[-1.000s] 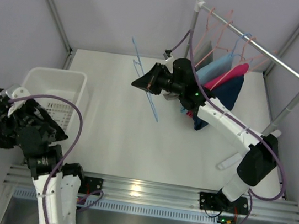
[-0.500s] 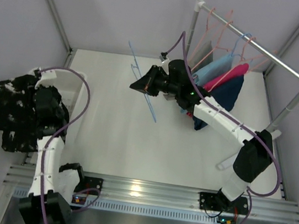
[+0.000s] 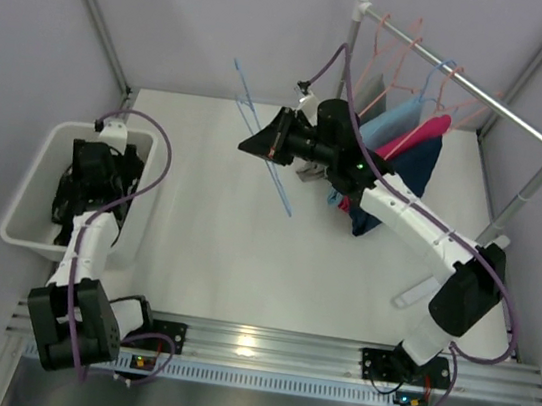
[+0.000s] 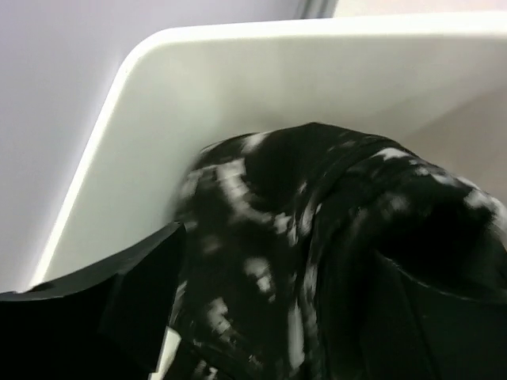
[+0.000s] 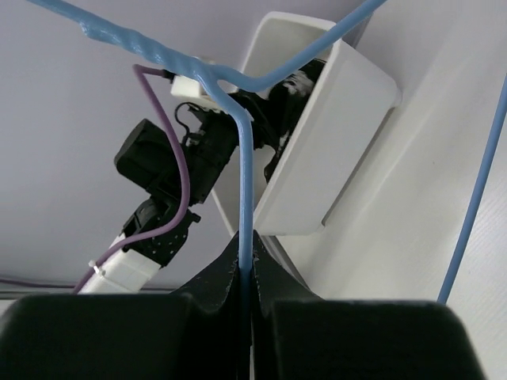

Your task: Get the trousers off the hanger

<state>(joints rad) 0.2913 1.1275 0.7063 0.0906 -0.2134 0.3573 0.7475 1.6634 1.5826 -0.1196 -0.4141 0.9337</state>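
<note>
Two fingers of the right gripper (image 5: 246, 267) pinch tight on one wire of the bare blue hanger (image 3: 268, 167). In the top view its long axis slants from upper left to lower right at centre frame. The left gripper (image 3: 102, 164) sits inside the white basket (image 3: 35, 175) at left, over the bunched black speckled trousers (image 4: 317, 237); its jaws are opening and have let them go. Pink trousers (image 3: 418, 133) and navy trousers (image 3: 415, 169) hang on the rail (image 3: 469, 85), upper right.

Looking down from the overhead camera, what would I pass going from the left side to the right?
white basket → blue hanger → magenta trousers → rack's right post
</note>
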